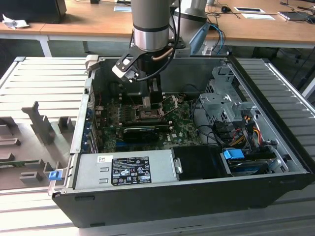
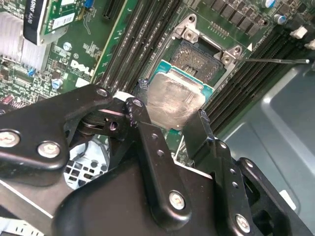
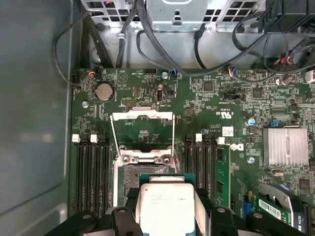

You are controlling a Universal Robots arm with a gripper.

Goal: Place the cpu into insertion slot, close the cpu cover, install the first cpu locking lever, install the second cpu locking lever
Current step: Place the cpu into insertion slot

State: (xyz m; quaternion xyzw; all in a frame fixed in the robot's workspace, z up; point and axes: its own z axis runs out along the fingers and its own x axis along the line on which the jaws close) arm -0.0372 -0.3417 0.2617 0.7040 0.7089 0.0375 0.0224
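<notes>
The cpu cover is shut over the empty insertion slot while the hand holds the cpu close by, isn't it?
Not quite. The cpu cover stands open, swung back from the insertion slot, as the first wrist view shows. The rest is right: the slot is empty, and the hand holds the cpu close by.

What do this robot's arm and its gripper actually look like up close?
The arm is a thick grey tube ending in a shiny silver ring, with a brownish cable looping beneath. The gripper is matt black: two jointed bar fingers pinned with round silver screws.
</notes>
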